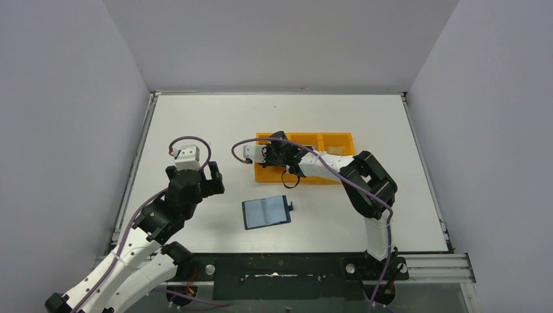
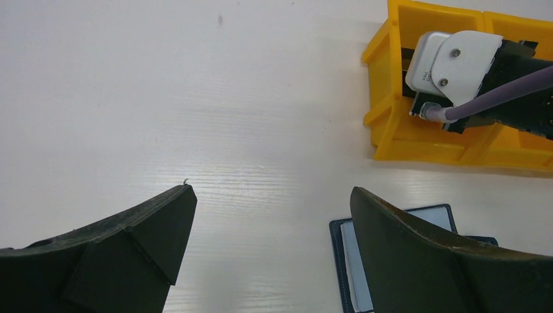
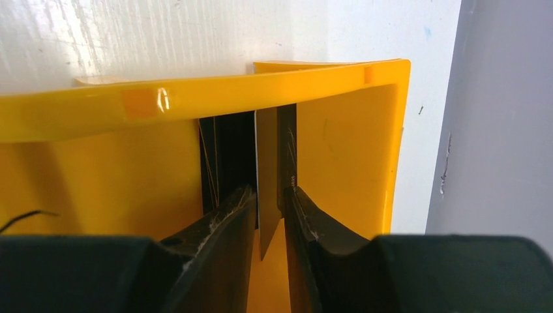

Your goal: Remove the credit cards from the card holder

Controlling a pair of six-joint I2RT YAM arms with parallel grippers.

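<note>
Right fingers [image 3: 222, 228], credit card [image 3: 267, 169] between them

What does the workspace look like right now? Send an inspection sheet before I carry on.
Surface: white table, a few small specks.
Job's things: card holder open flat, apart from the orange tray; silver-grey card upright in the tray's end compartment.
Clutter: nothing seen.
Grippers: right gripper, fingers opening around the card; left gripper open above bare table.
Cables: purple cables loop at both wrists; thin black wire by the tray.
Surroundings: grey walls on three sides.
</note>
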